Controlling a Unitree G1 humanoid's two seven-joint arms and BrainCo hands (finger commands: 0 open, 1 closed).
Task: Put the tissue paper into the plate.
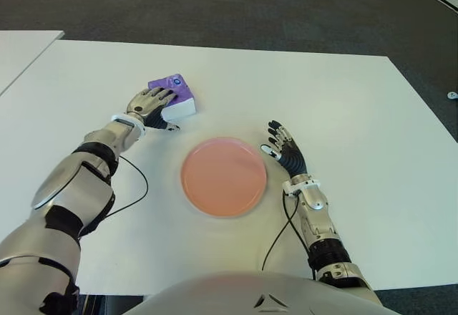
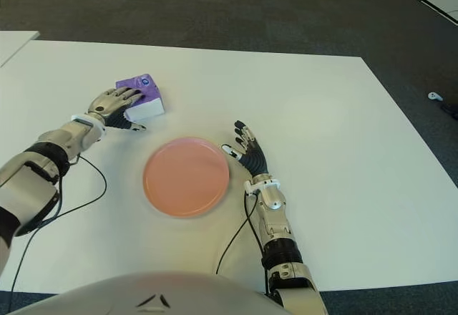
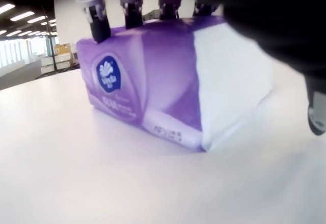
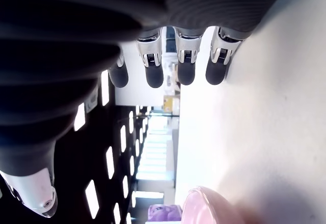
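Your left hand [image 1: 152, 104] is draped over the soft purple-and-white pack of tissue paper [image 1: 176, 97], four fingertips [image 3: 98, 28] pressing along its top edge while the thumb [image 3: 317, 117] waits down by the white end panel. That looks like a grip being set rather than finished: the fingers are nearly straight over the pack, and it sits flat on the white table [image 1: 372, 114], not lifted. The pack lies directly under and just ahead of that palm, with the printed logo face turned toward the wrist.

The round, shallow pink plastic plate [image 1: 223, 176] sits off to the thumb side of your left hand, near but apart from the pack, so the carry should be short. Squeeze gently, I'd say, because the soft wrapper will likely give under the fingers.

Your right hand [image 1: 285, 148] shows just beside the plate's far rim, on its right, fingers straight and spread, holding nothing. Staying there keeps it out of the carry path. A black cable [image 1: 136, 186] trails from the left forearm across the table.
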